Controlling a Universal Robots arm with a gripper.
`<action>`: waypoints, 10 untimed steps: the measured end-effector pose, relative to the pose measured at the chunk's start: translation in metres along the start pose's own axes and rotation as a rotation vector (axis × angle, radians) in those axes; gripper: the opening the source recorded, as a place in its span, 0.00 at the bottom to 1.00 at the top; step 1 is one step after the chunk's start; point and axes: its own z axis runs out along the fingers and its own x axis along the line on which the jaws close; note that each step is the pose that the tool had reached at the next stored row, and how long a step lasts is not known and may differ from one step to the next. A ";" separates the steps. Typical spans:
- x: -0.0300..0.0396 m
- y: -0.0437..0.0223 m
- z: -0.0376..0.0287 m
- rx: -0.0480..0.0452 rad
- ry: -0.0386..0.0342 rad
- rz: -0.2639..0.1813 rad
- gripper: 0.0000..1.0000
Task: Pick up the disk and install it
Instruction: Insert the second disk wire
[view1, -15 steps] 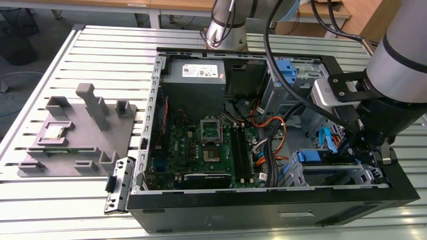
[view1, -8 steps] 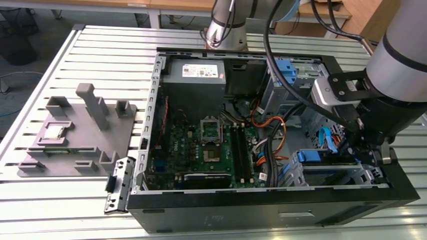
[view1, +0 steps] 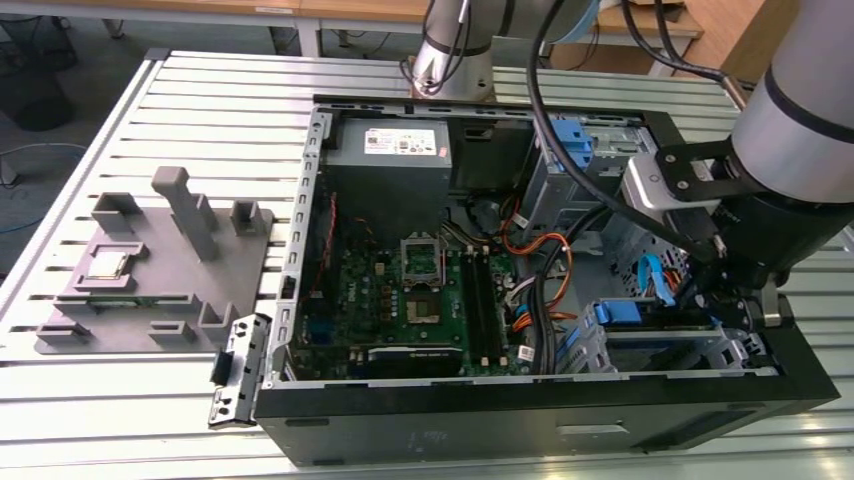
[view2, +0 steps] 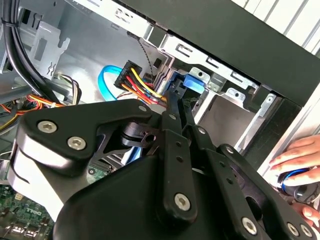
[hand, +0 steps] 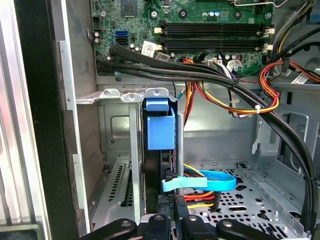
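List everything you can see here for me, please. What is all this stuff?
table: one, silver, slatted, under everything
computer case: one, black, open, on the table
disk: one, silver with a blue carrier, on edge in the case's drive bay
power supply box: one, grey, far end of the case
motherboard: one, green, on the case floor
flat cable: one, blue, looped beside the disk
wire bundle: several, black, red, orange and yellow, across the case
fixture tray: one, grey, at the exterior view's left of the case
processor chip: one, silver, on the tray
hand: one, a person's, outside the case wall
arm: one, silver and black, above the drive bay
gripper: one, black, at the disk
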 end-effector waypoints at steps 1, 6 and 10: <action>0.0000 0.0001 0.0006 0.0000 0.0002 0.000 0.16; 0.0004 0.0010 0.0046 0.0001 0.0007 0.001 0.16; 0.0004 0.0011 0.0049 0.0000 0.0007 0.001 0.16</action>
